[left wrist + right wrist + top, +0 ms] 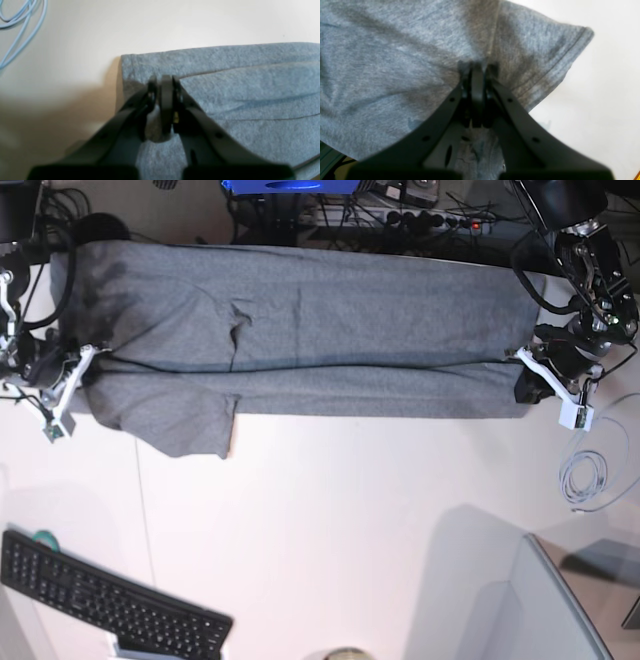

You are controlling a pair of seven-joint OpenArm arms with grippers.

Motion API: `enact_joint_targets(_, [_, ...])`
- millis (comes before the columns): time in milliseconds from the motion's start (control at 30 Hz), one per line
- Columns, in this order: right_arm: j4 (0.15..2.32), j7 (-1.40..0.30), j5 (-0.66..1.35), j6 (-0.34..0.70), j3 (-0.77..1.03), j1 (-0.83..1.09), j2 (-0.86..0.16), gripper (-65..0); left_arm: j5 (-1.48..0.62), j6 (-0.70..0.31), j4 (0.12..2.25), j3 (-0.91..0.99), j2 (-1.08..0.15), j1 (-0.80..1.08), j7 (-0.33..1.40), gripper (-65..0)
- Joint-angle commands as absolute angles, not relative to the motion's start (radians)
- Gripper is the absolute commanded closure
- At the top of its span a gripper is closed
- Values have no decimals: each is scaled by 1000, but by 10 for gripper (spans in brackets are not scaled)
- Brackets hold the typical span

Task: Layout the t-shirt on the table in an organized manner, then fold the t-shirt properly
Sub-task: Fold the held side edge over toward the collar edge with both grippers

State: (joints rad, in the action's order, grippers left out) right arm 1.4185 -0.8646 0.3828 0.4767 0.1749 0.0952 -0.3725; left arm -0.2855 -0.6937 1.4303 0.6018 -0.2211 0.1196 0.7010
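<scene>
Heather-grey t-shirt (300,330) lies stretched wide across far part of the white table (350,510), folded lengthwise w/ a dark crease line running side to side thru the middle; one short sleeve (190,425) flops toward the near side. Knit looks soft, slightly fuzzy, few wrinkles near centre. Left gripper (163,81) is clamped on the hem-end corner of the shirt, right gripper (477,68) pinched tight on fabric by sleeve seam. Black keyboard (105,600) sits near, well apart from shirt
</scene>
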Motion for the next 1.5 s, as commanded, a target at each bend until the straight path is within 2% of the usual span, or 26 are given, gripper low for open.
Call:
enact_joint_targets(0, [1435,-855,384,479,185,84,-390,-8,-297,-698,1445,608,-239,113,685,0])
enact_joint_targets(267, [1511,-909,381,479,295,133,-349,-8,-289,-698,1440,608,-239,128,685,0])
enact_joint_targets(833, [1434,-908,378,479,294,145,-328,-8,-289,-698,1438,599,-237,177,680,0])
enact_joint_targets(1033, [1432,-908,378,479,294,147,-328,-8,-289,-698,1360,599,-243,166,677,0])
enact_joint_targets(1200, [1380,-892,378,479,294,140,-328,-8,-288,-698,1311,599,-240,173,587,0])
enact_joint_targets(1467, [1333,-862,378,479,294,140,-328,-17,-288,-698,1305,599,-240,177,587,0])
